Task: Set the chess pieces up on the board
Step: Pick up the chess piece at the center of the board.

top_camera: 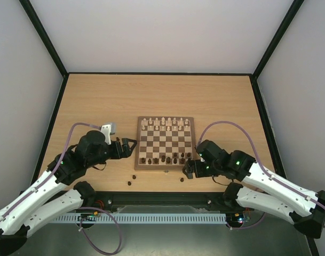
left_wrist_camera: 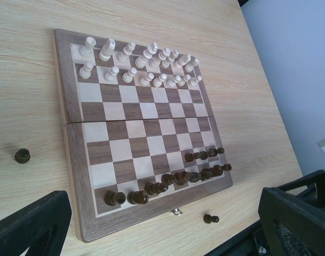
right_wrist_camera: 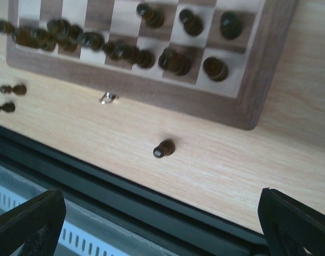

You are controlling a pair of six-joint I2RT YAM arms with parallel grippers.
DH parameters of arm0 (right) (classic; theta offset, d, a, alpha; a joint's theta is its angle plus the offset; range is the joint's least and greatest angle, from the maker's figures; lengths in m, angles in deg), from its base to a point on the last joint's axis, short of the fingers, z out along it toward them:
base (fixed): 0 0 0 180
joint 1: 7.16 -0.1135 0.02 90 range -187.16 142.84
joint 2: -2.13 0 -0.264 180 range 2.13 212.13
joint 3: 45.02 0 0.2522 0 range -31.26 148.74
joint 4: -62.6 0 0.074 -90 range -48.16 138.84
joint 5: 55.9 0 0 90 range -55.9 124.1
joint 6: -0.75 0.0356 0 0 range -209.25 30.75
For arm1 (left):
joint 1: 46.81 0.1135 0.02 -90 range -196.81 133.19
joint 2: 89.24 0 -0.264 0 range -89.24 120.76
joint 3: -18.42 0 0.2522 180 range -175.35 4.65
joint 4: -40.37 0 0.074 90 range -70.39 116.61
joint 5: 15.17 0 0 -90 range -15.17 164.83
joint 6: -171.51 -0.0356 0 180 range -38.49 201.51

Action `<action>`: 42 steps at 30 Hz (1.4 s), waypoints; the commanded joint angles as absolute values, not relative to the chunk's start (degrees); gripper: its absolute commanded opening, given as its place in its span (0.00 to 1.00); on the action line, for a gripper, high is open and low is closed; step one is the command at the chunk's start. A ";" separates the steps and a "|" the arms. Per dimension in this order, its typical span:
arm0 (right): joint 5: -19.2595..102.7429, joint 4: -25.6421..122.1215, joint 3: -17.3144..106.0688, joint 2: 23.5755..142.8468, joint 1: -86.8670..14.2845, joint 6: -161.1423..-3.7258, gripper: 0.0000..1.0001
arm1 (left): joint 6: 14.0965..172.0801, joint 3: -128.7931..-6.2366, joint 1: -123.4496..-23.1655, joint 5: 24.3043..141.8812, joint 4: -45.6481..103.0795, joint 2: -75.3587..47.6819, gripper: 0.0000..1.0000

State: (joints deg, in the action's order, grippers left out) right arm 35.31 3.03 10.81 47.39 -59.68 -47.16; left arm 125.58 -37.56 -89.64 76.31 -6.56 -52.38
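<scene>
Cream side looks done: the small cream turned wooden chess pieces fill the two far ranks of the square wooden chessboard of dark brown and cream squares, which sits mid-counter between your arms. The dark brown turned wooden pieces are only partly in. The near rank looks populated; the rank ahead of it has a handful at its right end and bare squares to the left. Four dark strays lie off the board on the pale wood-grain counter: a lone dark piece just past the near rim, right of the small metal clasp, two more dark pieces near the board's near-left corner, and one out to the left of the board. Right pincer hangs over the lone one, jaws wide apart, nothing in them. Left pincer sits just off the board's left rim, also wide apart and empty. So I'd say you're in the fetch phase for the dark pawns. Next: drop the right pincer so its fingers straddle the lone piece, close gently, lift clear, and set it on a bare square in that second dark rank. It's standing upright. The neighbours stand close, so place carefully.
</scene>
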 commanded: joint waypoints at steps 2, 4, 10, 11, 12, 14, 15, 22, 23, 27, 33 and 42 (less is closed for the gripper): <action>33.96 4.02 8.50 49.14 -66.56 -41.55 0.99 | 125.16 -36.74 -89.35 76.31 -5.22 -51.25 0.99; 32.51 4.21 8.74 51.10 -69.26 -40.39 0.99 | 125.03 -36.51 -89.35 76.62 -4.78 -51.04 0.99; 28.04 3.90 10.02 57.41 -76.24 -36.42 0.99 | 125.11 -35.45 -89.35 77.15 -3.83 -51.35 0.99; 27.26 4.03 10.05 58.56 -76.89 -35.93 1.00 | 125.10 -35.31 -89.35 77.20 -3.68 -51.51 0.99; 26.73 4.15 10.01 59.81 -77.43 -35.56 0.98 | 125.10 -35.08 -89.35 77.20 -3.64 -51.65 0.99; 26.08 4.95 10.12 62.56 -78.00 -35.21 0.91 | 125.11 -34.59 -89.30 77.21 -3.39 -52.01 0.99; 25.76 5.60 10.24 63.73 -78.20 -35.15 0.85 | 125.10 -34.33 -89.34 77.26 -3.23 -52.14 0.99; 22.78 10.42 10.40 69.37 -78.18 -34.73 0.57 | 124.68 -33.50 -89.35 78.07 -2.57 -52.33 0.99; 22.76 10.89 10.47 70.40 -78.25 -34.83 0.57 | 124.61 -33.55 -89.35 78.15 -2.57 -52.30 0.99; 23.20 13.34 9.97 73.89 -78.22 -35.10 0.48 | 124.06 -33.69 -89.34 78.35 -2.73 -52.17 0.99; 22.70 14.56 10.48 77.48 -78.21 -35.35 0.38 | 123.88 -33.45 -89.35 78.44 -2.74 -52.29 0.99; 21.91 14.93 10.63 80.24 -78.18 -35.76 0.29 | 124.22 -32.96 -89.35 78.35 -2.66 -52.88 0.99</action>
